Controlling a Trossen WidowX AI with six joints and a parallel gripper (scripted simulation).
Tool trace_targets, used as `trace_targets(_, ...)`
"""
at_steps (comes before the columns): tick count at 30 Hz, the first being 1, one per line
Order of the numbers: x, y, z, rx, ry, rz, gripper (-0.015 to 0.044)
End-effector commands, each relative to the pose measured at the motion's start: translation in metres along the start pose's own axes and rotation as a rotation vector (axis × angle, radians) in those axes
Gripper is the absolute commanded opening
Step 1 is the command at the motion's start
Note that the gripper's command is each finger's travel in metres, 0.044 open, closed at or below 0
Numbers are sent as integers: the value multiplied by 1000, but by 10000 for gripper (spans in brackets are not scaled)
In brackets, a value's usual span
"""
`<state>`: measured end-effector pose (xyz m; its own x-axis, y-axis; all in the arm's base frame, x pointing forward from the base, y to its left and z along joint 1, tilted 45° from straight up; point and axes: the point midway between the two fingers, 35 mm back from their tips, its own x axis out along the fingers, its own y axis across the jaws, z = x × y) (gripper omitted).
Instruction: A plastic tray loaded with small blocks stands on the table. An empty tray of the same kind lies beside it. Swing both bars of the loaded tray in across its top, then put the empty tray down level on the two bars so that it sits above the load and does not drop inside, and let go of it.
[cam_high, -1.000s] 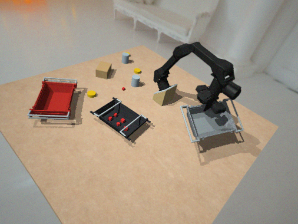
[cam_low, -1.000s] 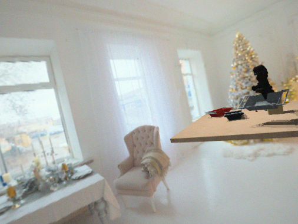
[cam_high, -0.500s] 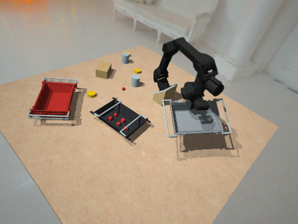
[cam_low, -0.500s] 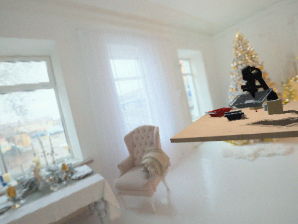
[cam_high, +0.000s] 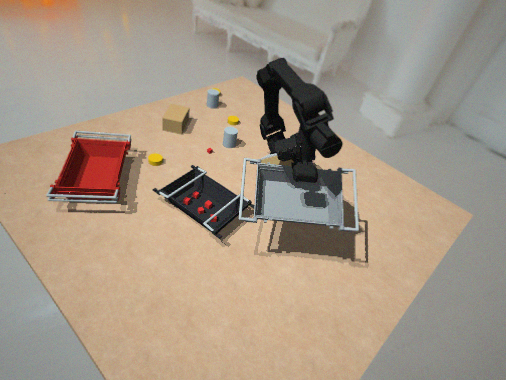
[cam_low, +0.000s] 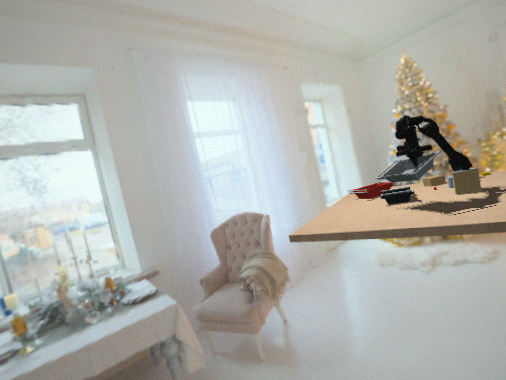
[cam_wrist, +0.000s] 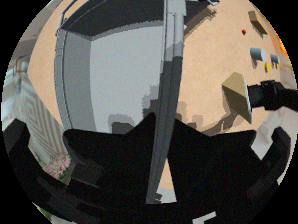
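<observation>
Tan tabletop (cam_high: 250, 300) (cam_low: 400, 222) — gripper (cam_high: 305, 175) (cam_low: 414, 159) (cam_wrist: 157, 117) pinching a grey tray (cam_high: 295, 200) (cam_low: 407, 172) (cam_wrist: 125, 75) aloft, near a black tray (cam_high: 175, 204) (cam_low: 397, 196) of red blocks (cam_high: 208, 204), bars across.
</observation>
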<state>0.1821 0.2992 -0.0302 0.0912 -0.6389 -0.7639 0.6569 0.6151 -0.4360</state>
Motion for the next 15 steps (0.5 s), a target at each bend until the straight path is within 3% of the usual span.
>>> trace_targets(1, -7, 0, 23, 58, -1, 22, 0)
trace_targets(15, -4, -11, 107, 259, -14, 20, 0)
